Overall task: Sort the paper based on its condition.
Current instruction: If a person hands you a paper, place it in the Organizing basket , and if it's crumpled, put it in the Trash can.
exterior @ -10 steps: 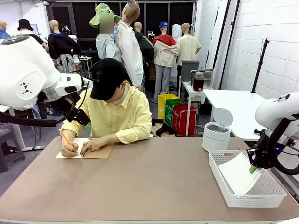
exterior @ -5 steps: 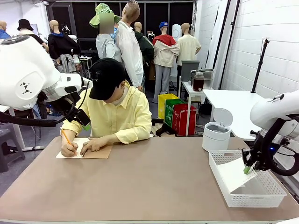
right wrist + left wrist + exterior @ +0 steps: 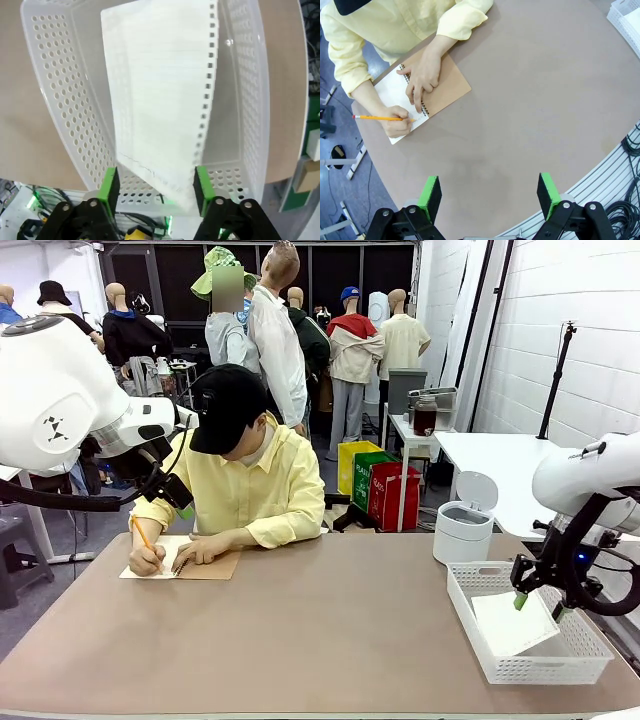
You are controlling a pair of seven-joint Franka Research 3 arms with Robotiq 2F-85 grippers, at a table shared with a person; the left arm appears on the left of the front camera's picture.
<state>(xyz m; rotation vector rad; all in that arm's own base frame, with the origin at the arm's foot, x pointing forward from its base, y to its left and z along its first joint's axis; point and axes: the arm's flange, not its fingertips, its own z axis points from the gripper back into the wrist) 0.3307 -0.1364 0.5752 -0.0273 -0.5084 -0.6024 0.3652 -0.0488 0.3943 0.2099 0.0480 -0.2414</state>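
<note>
The right claw stands released over the paper in the white basket, while the left claw hangs released above the tabletop.

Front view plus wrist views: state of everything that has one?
paper: uncrumpled, loose in the basket
white mesh basket: holds that one sheet
right end effector: open, over the paper
left end effector: open, empty
notebook: open, person writing in it
white bin: lid up

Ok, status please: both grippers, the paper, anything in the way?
Left gripper open, above brown tabletop. Right gripper open, over white perforated plastic basket. Thin white lined paper sheet inside basket. Person writing, far side.
</note>
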